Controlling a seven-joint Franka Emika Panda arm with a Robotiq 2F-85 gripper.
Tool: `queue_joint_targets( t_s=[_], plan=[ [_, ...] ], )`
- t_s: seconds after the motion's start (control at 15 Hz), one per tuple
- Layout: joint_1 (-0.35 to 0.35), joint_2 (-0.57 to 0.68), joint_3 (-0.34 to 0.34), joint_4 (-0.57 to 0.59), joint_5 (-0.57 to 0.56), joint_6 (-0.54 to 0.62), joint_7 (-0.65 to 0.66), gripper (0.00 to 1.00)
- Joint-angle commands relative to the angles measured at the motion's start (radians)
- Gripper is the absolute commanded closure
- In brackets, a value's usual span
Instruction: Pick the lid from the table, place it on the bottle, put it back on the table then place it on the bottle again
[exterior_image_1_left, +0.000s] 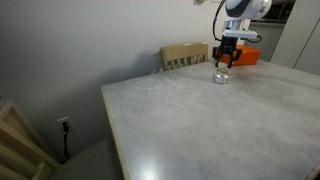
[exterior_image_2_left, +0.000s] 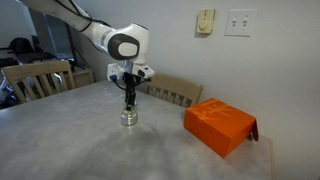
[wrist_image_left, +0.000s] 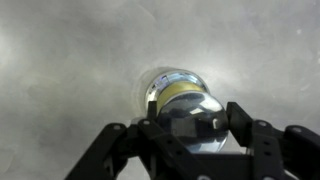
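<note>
Black claw (wrist_image_left: 192, 122) flanking silvery round lid (wrist_image_left: 190, 108), squat glass bottle (wrist_image_left: 168, 88)

Soft light, table (exterior_image_1_left: 200, 120) glare, blurry wrist view.

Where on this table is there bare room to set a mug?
The broad stretch of table from the bottle out to the edges is bare. So is the strip between bottle and orange box. Crowded only at the box and the bottle, where the gripper grips its lid.
</note>
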Motion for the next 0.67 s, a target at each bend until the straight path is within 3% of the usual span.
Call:
queue_joint_targets(
  t_s=[0.0,0.6],
  plan=[
    [-0.016,0.063,0.018,0.093,0.0,-0.063,-0.006,0.56],
    [-0.006,0.062,0.004,0.102,-0.011,-0.119,0.026,0.56]
  ],
)
